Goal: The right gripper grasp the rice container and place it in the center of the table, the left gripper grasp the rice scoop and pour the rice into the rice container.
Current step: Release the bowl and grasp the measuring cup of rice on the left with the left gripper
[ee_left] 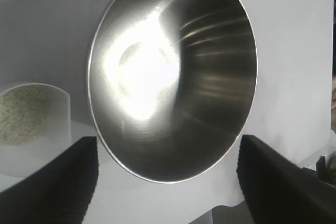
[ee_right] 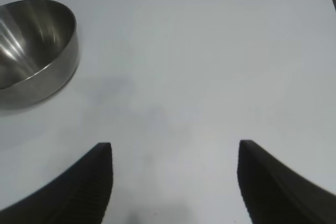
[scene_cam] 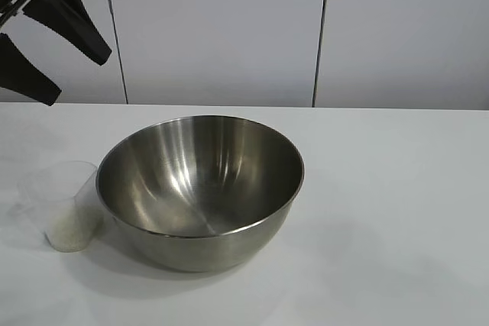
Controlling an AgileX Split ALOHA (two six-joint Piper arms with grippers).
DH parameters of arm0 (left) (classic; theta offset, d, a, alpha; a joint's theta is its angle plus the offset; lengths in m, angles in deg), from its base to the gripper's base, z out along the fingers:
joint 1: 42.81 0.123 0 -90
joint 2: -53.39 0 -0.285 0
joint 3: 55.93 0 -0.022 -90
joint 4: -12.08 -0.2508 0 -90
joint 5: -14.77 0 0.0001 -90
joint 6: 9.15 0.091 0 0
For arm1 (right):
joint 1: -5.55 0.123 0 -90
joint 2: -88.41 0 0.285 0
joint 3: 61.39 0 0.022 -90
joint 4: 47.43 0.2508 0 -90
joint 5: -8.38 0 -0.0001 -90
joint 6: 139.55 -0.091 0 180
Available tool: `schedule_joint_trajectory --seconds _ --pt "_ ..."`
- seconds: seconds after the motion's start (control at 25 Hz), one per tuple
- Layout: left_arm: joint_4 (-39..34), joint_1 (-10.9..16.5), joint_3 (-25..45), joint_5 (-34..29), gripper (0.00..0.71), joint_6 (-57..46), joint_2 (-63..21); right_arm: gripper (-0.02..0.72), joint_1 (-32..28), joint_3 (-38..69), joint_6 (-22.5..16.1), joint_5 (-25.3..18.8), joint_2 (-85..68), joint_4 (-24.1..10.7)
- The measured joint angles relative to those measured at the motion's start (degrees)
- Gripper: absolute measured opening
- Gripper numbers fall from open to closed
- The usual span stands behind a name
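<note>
From the exterior view, the rice container (scene_cam: 200,188) sits upright on the white counter (scene_cam: 397,211), a little toward the left arm's side of middle, its steel inside bare of grains. Touching or just beside its wall on that side stands the rice scoop (scene_cam: 63,204), a clear cup with a shallow layer of rice (scene_cam: 70,233) at its bottom. The left hand (scene_cam: 53,47) hangs high in the upper corner above the scoop, its 2 fingers spread wide and holding nothing; the right arm does not appear here. In the left wrist view, the container (ee_left: 173,77) fills the frame between the 2 dark fingers (ee_left: 58,187), with the scoop (ee_left: 31,124) off to one side and the grains (ee_left: 21,114) showing through it. In the right wrist view, the right hand (ee_right: 176,182) points out over bare counter (ee_right: 210,66), fingers (ee_right: 79,187) well parted and empty, while the container (ee_right: 34,51) lies well apart from it toward the frame's edge. The step in hand appears to be the right hand's grasp on the container: it should swing toward the bowl, straddle the rim with 1 finger inside and 1 outside on the side away from the scoop, close firmly on the slippery steel, and slide it without knocking the cup over.
</note>
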Motion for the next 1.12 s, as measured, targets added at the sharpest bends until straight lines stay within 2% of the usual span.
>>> schedule_joint_trajectory --seconds 0.36,0.6,0.72,0.92,1.0,1.12 --pt "0.0 0.0 0.0 2.0 0.533 0.0 0.0 0.463 0.0 0.0 0.0 0.0 0.0 0.1" --pt "-0.5 0.4 0.0 9.1 0.533 1.6 0.0 0.463 0.0 0.0 0.0 0.0 0.0 0.1" --pt "-2.2 2.0 0.0 13.6 0.533 5.7 0.0 0.463 0.0 0.0 0.0 0.0 0.0 0.1" --pt "-5.8 6.9 0.0 19.4 0.533 16.7 0.0 0.463 0.0 0.0 0.0 0.0 0.0 0.1" --pt "-4.6 8.8 0.0 22.6 0.533 21.4 0.0 0.463 0.0 0.0 0.0 0.0 0.0 0.1" --pt "1.8 10.6 0.0 28.0 0.533 30.0 0.0 0.463 0.0 0.0 0.0 0.0 0.0 0.1"
